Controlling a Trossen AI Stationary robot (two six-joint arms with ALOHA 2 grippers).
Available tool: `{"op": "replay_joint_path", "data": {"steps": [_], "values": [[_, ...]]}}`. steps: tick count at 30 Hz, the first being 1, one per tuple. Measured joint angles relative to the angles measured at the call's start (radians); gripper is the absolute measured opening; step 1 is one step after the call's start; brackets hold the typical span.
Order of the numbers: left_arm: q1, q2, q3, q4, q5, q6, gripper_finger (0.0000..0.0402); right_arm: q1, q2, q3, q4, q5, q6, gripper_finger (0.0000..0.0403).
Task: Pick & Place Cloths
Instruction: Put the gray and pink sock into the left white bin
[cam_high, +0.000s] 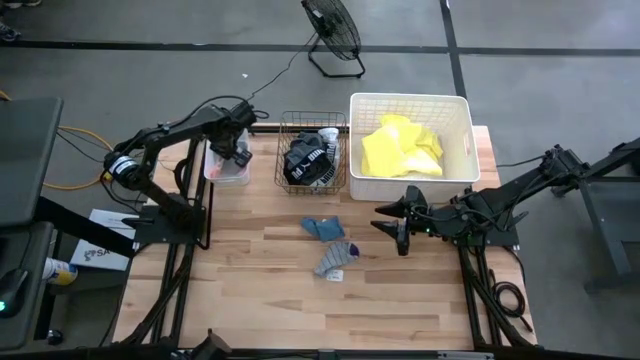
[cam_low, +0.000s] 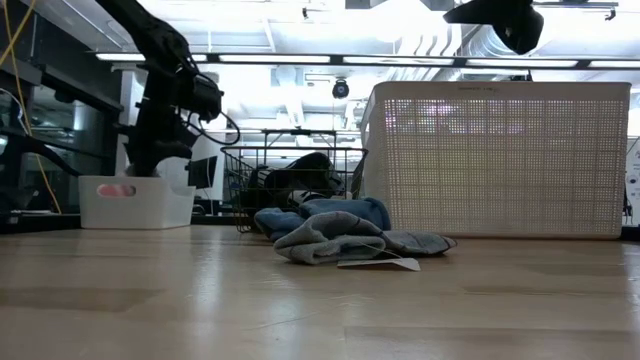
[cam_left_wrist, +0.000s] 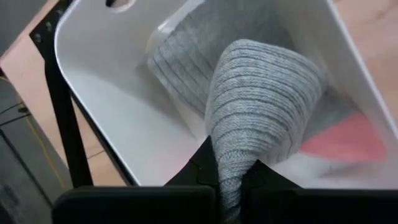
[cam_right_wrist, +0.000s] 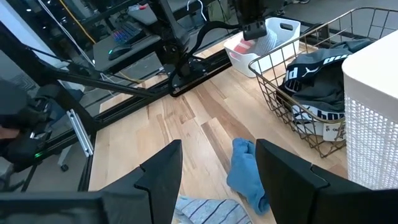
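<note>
My left gripper (cam_high: 238, 150) hangs over a small white tub (cam_high: 226, 172) at the table's far left, shut on a grey ribbed cloth (cam_left_wrist: 261, 93). A pink piece (cam_left_wrist: 345, 138) lies in that tub. A blue cloth (cam_high: 323, 228) and a grey striped cloth (cam_high: 335, 260) lie on the table's middle. My right gripper (cam_high: 400, 228) hovers open just right of them, and the blue cloth (cam_right_wrist: 245, 168) shows between its fingers, below them. A black cloth with white print (cam_high: 310, 160) fills the wire basket. A neon-yellow cloth (cam_high: 400, 148) lies in the big white tub. My left gripper pinches a gathered part of the grey ribbed cloth (cam_left_wrist: 231, 177) between its two fingers, which come from above, pointing steeply down. The cloth hangs slack below the fingers into the small white tub, and its lower part (cam_left_wrist: 199, 56) rests on the tub's floor.
The copper wire basket (cam_high: 283, 135) stands between the small tub and the big white tub (cam_high: 462, 110) along the far edge. Bare wood spreads over the near half of the table (cam_high: 300, 310). A fan (cam_high: 332, 30) stands on the floor beyond the table.
</note>
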Motion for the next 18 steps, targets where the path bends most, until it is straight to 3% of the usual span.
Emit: {"op": "replay_joint_path", "data": {"steps": [6, 18], "values": [[0.001, 0.0, 0.0, 0.014, 0.014, 0.0, 0.0016, 0.0, 0.0, 0.0, 0.0, 0.0, 0.0, 0.0196], [-0.001, -0.04, 0.0, 0.009, 0.047, 0.035, 0.0164, 0.0, 0.0, 0.0, 0.0, 0.0, 0.0, 0.0196]]}}
